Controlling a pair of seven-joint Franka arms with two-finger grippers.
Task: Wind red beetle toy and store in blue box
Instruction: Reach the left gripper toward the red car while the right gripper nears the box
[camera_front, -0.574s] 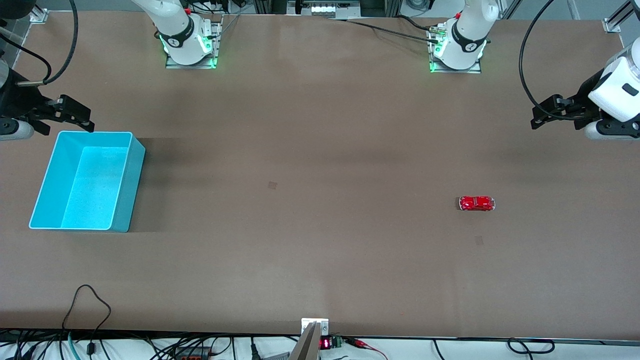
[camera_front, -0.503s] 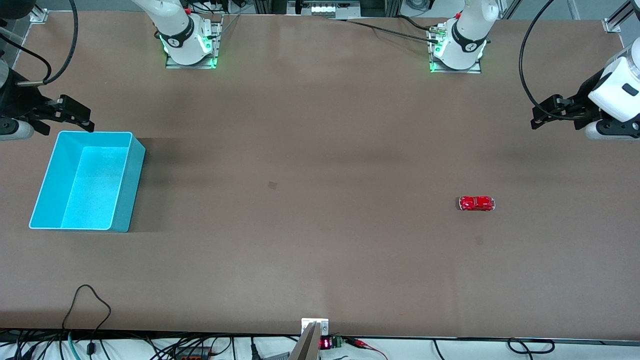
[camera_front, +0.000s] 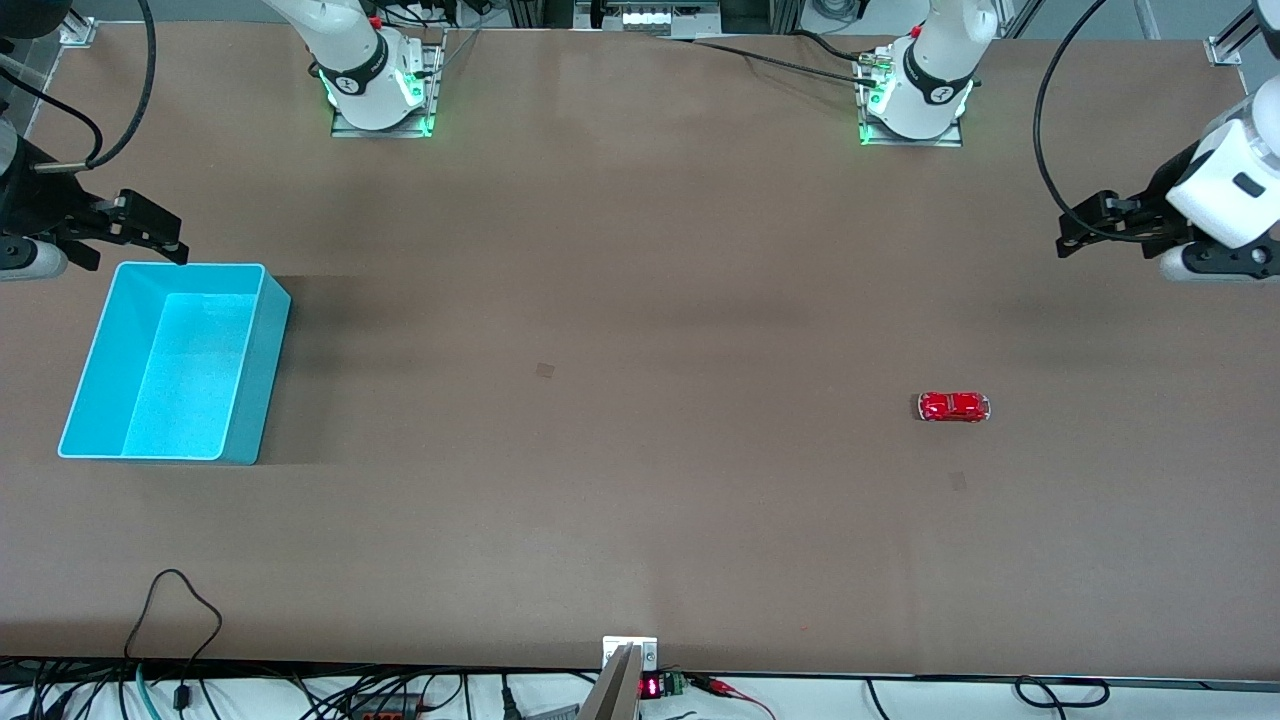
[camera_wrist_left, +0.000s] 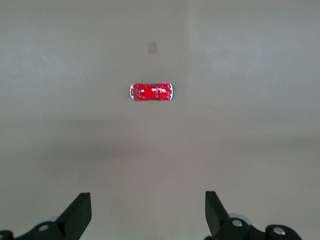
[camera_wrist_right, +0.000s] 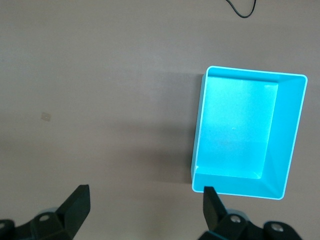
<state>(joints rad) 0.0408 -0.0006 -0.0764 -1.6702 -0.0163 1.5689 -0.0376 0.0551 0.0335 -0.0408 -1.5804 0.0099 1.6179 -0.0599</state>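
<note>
The brown table (camera_front: 640, 250) is carrying only two task things. The blue box (camera_front: 90, 360) is sitting empty at the right arm's end; the right gripper (camera_front: 150, 235) is waiting, fingers open, over the table just beside its rim. The left gripper (camera_front: 1085, 230), fingers spread wide, is hanging over the other end. The red beetle toy (camera_front: 954, 407) is lying nearer the front camera, its long axis along the table's length and probably across the finger gap; nothing is blocking the way.

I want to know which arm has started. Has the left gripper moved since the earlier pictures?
Yes, slightly. The left gripper, open, has shifted a little toward the robots' bases and the table's middle, judged against the toy, which has stayed put.
</note>
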